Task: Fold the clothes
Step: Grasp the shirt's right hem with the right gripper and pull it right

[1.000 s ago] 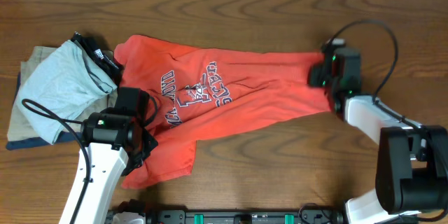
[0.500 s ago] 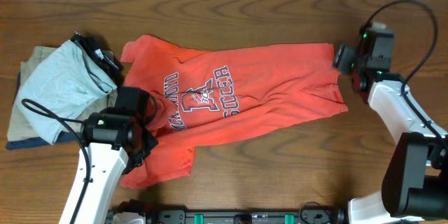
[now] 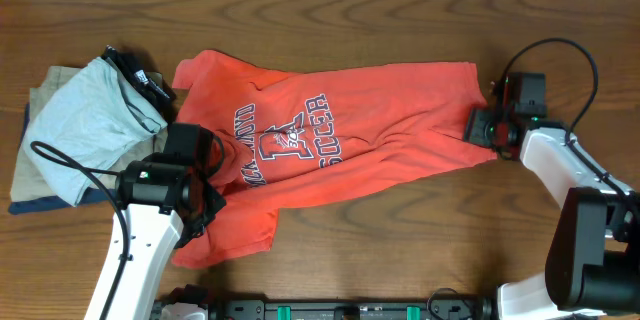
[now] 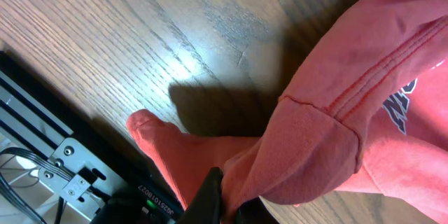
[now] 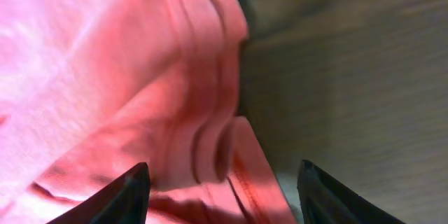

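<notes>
Pinching a fold of the shirt (image 3: 380,120) in my left jaws, I see my right jaws spread wide, its hem between them.

**Coral-red T-shirt (image 3: 400,125) spread chest-up across the table (image 3: 400,250), not yet folded**

We see it lying sideways in the overhead view, neck end towards 9 o'clock and bottom hem (image 3: 478,110) towards 3 o'clock. The dark-and-white "SOCCER" lettering (image 3: 322,130) and emblem (image 3: 283,142) face up just left of the middle, turned so that they read across the shirt's width. The cloth is rumpled, with long creases running from the chest towards the hem. One short sleeve (image 3: 195,68) points to about 10 o'clock; the other (image 3: 235,225) trails down to about 7 o'clock, its stitched cuff raised off the wood and casting a shadow. At the 3 o'clock end, we find the hem gathered into soft, rolled folds.
</notes>
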